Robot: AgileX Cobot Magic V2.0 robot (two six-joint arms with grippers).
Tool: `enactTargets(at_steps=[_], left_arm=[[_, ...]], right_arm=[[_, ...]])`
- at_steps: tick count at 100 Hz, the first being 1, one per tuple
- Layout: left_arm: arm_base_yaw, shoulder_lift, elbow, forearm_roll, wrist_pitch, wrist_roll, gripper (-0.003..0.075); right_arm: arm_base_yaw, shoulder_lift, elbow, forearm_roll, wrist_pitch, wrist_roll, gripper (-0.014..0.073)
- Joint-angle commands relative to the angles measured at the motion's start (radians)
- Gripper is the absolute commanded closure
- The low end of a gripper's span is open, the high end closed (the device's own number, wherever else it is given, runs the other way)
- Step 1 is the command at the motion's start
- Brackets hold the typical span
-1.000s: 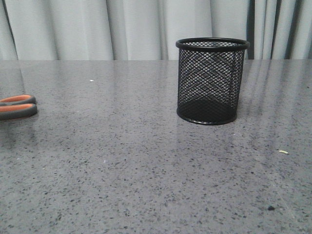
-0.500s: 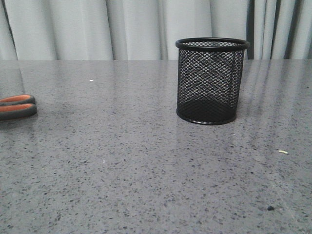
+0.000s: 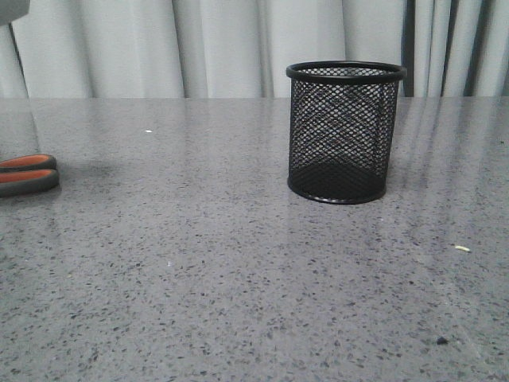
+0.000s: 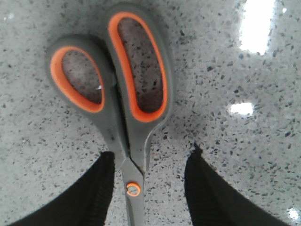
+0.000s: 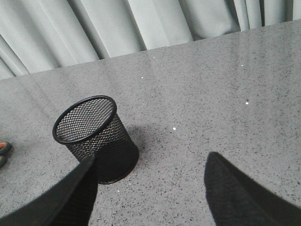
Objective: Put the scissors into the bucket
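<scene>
— At the far left edge of the table (image 3: 238, 278), looking from the front, what's different from a moment ago?

— A grey shape (image 3: 12, 9) has come into the top left corner; half a second back it wasn't there. I take it for part of the left arm arriving above the scissors (image 3: 28, 174). The scissors themselves lie flat exactly where they were, only their handles in view, and the bucket (image 3: 346, 131) stands upright where it stood, well apart to the right.

— And from the left wrist?

— The left gripper (image 4: 149, 188) sits right over the scissors (image 4: 120, 94), jaws spread wide, one finger either side of the pivot screw, touching nothing that I can see. So the grasp looks ready but not made.

— The right wrist?

— The right gripper (image 5: 150, 188) hangs above the table, jaws wide apart and empty. The bucket (image 5: 94, 139) shows beyond it, nothing inside, with the scissor handles (image 5: 3, 153) poking in at the edge.

— Meaning?

— I'd say the pick-up is about to start; the carry to the bucket is all still to do.
</scene>
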Motion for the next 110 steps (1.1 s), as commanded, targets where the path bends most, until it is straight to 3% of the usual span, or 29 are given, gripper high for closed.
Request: enactTargets(at_steps=[1,13,88,110], left_arm=[[0.017,-0.007,-0.033,-0.014,-0.008,0.007,0.0377],[0.033,0.014,-0.033,-0.014,-0.037,0.007,0.0339],[0.047,0.135,-0.065,-0.036,-0.045,0.007,0.0341],[0.047,0.145,-0.065,-0.078,-0.020,0.007,0.0403]], right_arm=[[0.008,0.017,-0.029,-0.004,-0.074,-0.011,0.0168],[0.017,0.017,-0.029,-0.006,-0.074,-0.011,0.0168],[0.019,0.017,-0.028,-0.013,-0.082,-0.011,0.0168],[0.019,0.017,-0.028,-0.013,-0.082,-0.011,0.0168]])
